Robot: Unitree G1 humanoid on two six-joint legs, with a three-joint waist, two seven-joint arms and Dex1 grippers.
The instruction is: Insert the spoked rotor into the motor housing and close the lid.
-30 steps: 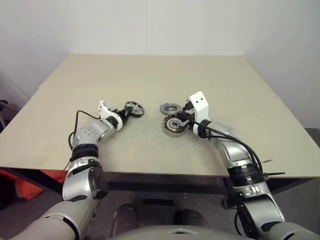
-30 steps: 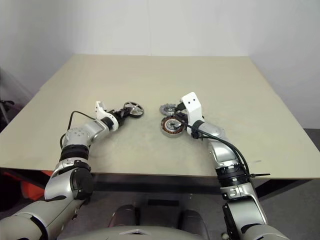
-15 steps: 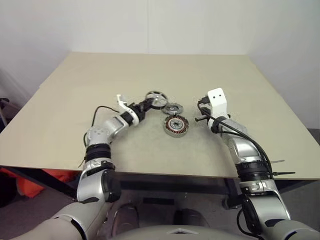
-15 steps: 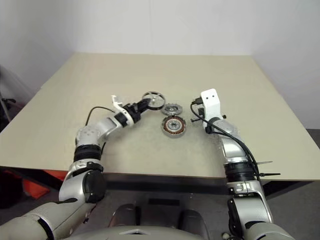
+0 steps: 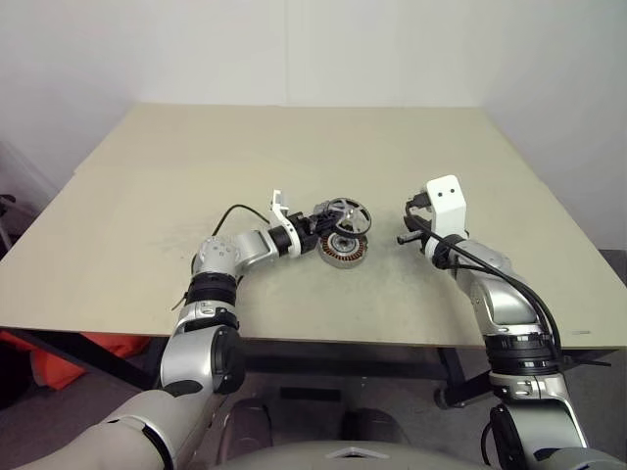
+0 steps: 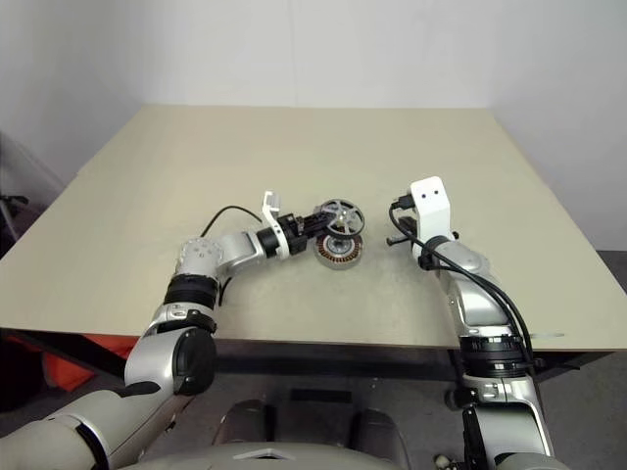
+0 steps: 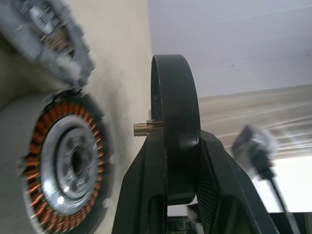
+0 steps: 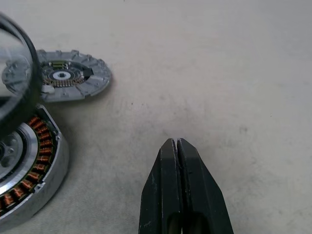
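- Nearest of the task's things, the motor housing (image 5: 344, 250) is seen lying flat on the table (image 5: 294, 157), about mid-table, its copper windings open to view and nothing seated in it yet.
- Just over the housing, the spoked rotor (image 5: 347, 216) is held up on edge, tilted rather than flat; in the left wrist view its rim (image 7: 174, 105) is seen edge-on with a small brass shaft poking out toward the housing (image 7: 63, 161).
- The rotor is pinched at its rim by the left gripper (image 5: 320, 221), reaching in from the left, the black fingers (image 7: 146, 195) clamped either side of it.
- Off to the right, well apart from the housing, the right gripper (image 8: 178, 151) is held empty above bare table, its fingers pressed together.
- Just beyond the housing, the lid (image 8: 61, 75) is seen lying flat on the table, notched rim up, untouched.
- Progress, as judged: the rotor is picked up and brought to the housing, but insertion is not yet done; it is to be levelled, lowered onto the hub, and then the lid fetched and closed.
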